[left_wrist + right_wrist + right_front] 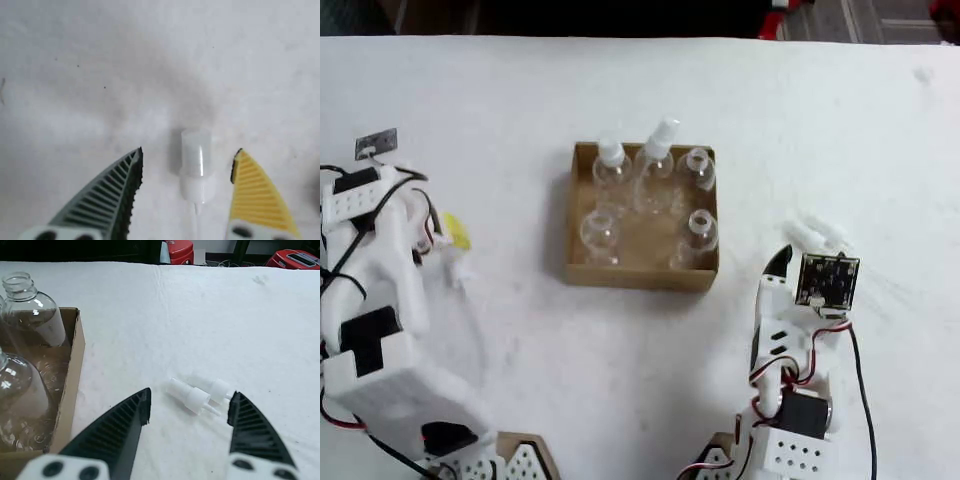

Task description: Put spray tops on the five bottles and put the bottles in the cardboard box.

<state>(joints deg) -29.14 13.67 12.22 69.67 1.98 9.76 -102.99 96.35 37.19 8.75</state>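
The cardboard box [642, 275] sits mid-table holding five clear bottles. Two at its far side, one [611, 165] and its neighbour [656, 160], wear white spray tops. The other three stand with bare necks, such as the one [700, 232] at the near right corner. My left gripper [187, 155] is open, low over the white cloth, with a loose spray top [196, 165] lying between its green and yellow fingers. My right gripper [190, 402] is open too, just short of two spray tops [192, 397] [218, 389] lying side by side to the right of the box [75, 365].
White cloth covers the whole table [520, 100]. The left arm [370, 300] takes up the left edge and the right arm [790, 400] the near right. A small grey tag [376, 144] is mounted on the left arm at the far left. Open bottles [30, 305] stand close to my right gripper.
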